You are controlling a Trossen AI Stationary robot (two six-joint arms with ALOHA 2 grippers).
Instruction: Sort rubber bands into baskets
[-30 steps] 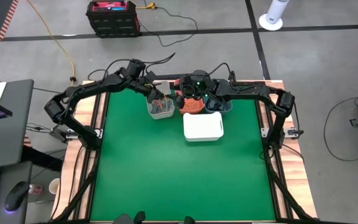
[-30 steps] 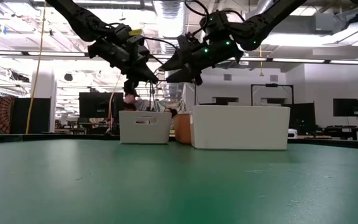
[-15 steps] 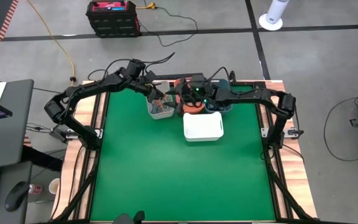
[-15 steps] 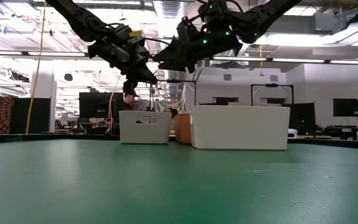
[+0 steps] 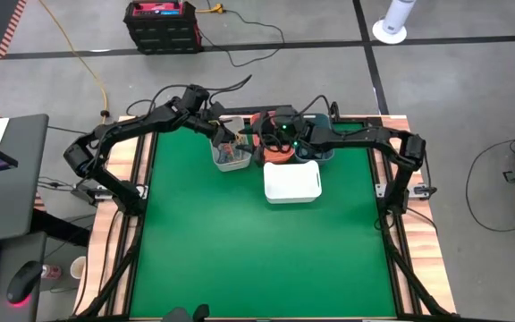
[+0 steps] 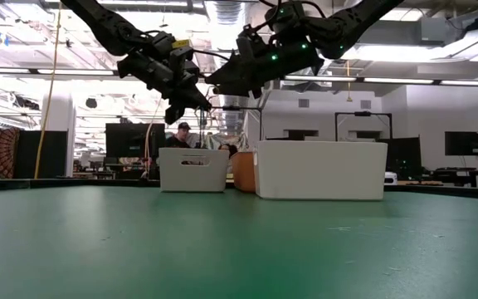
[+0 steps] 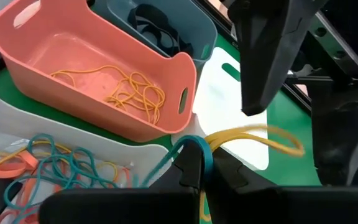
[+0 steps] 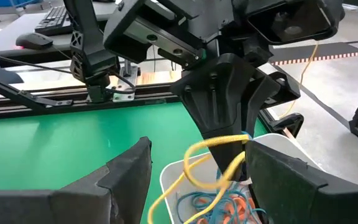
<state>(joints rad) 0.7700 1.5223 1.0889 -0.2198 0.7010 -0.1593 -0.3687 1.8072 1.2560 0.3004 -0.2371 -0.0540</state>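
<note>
I had the left gripper (image 7: 194, 168) pinched closed on a tangle pulled up out of the light grey basket (image 5: 232, 159): a yellow band (image 7: 253, 138) and a teal band (image 7: 185, 149) came up together, both trapped between the fingers, with the yellow loop sticking out sideways toward the other arm. That was why I held it raised over the grey bin and not lower, so the loose loop hung free where it could be grabbed. The right gripper (image 8: 194, 180) sat just beside it with its jaws spread wide and nothing in them, the yellow band (image 8: 219, 155) dangling in the gap between its fingers, lined up for a handoff or a pull to separate the two colours. In the high view both wrists met over the back row of bins. The grey basket still held a mixed heap of teal, orange and red bands (image 7: 61, 168), so it read as the unsorted source. The coral basket (image 7: 98, 81) already had only yellow bands (image 7: 132, 93) on its floor, the slate-blue basket (image 7: 160, 34) held black ones (image 7: 157, 34), and the white basket (image 5: 291, 182) stood nearer the front; I could not see its contents. My guess was the yellow one was meant for coral. Risk: the teal band coming along with it.
</note>
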